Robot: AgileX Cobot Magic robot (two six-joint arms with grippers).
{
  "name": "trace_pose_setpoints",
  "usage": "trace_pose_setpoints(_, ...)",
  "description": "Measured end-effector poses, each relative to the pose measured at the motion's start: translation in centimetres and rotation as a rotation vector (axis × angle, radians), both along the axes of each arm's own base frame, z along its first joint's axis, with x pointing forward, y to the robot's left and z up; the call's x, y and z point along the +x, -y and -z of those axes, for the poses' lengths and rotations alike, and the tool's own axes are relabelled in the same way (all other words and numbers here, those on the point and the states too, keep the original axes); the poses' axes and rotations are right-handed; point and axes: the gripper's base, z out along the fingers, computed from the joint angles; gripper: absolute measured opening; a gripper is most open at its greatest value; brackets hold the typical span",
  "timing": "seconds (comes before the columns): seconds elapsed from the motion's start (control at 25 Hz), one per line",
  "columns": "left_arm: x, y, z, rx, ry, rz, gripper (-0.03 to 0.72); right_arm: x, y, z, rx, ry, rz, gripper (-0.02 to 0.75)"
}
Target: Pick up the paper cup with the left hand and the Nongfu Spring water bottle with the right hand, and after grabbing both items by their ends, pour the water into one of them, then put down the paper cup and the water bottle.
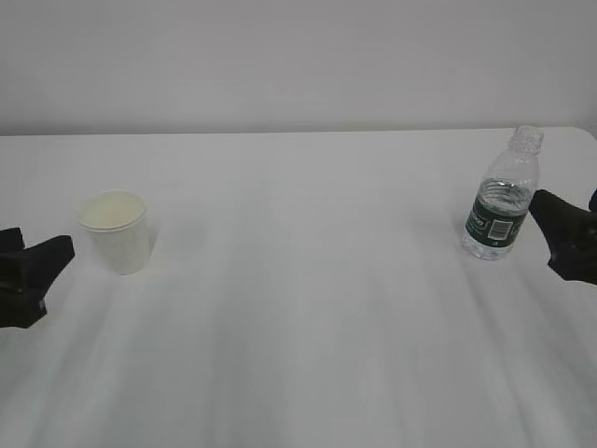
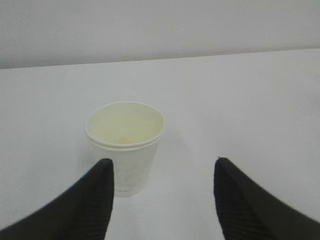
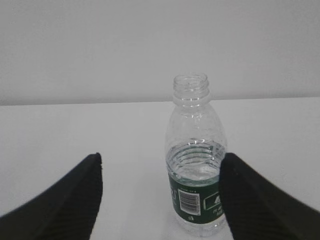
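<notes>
- a plain white table (image 1: 308, 327) fills the scene, with a pale wall behind it.
- a small white tapered paper cup (image 1: 116, 231) with a rolled rim and a cream-yellow inside stands upright on the left side of the table.
- the left hand (image 1: 35, 271), a black two-finger robot gripper, is raised at the left edge, just beside the cup and not touching it.
- in the left wrist view, the left hand's fingers (image 2: 90, 200) stand well apart, with the cup just ahead of the left finger; nothing is held.
- a small clear ribbed plastic water bottle (image 1: 504, 198) with a dark green label band and no cap stands upright on the right side of the table.
- clear water (image 3: 196, 161) fills roughly its lower half.
- the right hand (image 1: 567, 235), a black two-finger gripper, is at the right edge, very near the bottle.
- in the right wrist view, its fingers (image 3: 75, 200) are spread wide; the bottle stands by the right finger, and contact cannot be told.
</notes>
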Motion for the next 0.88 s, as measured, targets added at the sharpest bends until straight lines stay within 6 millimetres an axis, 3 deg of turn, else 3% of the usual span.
trace_pose_setpoints(0.24,0.3,0.6,1.4,0.015,-0.021,0.064,0.467,0.2,0.1,0.8,-0.053,-0.029,0.008,0.561)
trace_pose_setpoints(0.6,0.7,1.1,3.2,0.040,-0.032,0.112,0.542,0.8,0.3,5.2,-0.108,-0.201,0.007,0.576)
trace_pose_setpoints(0.88,0.7,1.1,3.5,0.089,-0.027,0.126,0.552,2.4,0.5,7.6,-0.113,-0.273,0.026,0.622)
